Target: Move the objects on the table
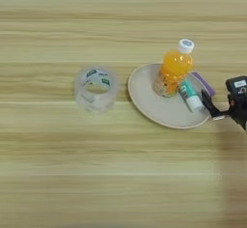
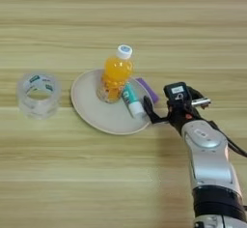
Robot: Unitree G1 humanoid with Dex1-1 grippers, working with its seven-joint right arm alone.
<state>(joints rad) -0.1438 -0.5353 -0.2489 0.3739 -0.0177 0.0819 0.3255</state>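
Note:
A small clear bottle of orange drink (image 2: 115, 77) with a white cap stands upright on a beige plate (image 2: 94, 111). A short teal-and-white tube (image 2: 131, 101) lies on the plate just right of the bottle. A purple stick (image 2: 147, 89) rests at the plate's right rim. My right gripper (image 2: 171, 107) is beside the plate's right edge and stands open. Its left black finger (image 2: 147, 108) reaches to the rim near the tube's white end; nothing is held between the fingers. In the left eye view the gripper (image 1: 226, 107) is cut off by the right edge.
A roll of clear tape (image 2: 38, 94) stands on the table (image 2: 120, 183) to the left of the plate. My silver forearm (image 2: 210, 159) comes up from the bottom right corner.

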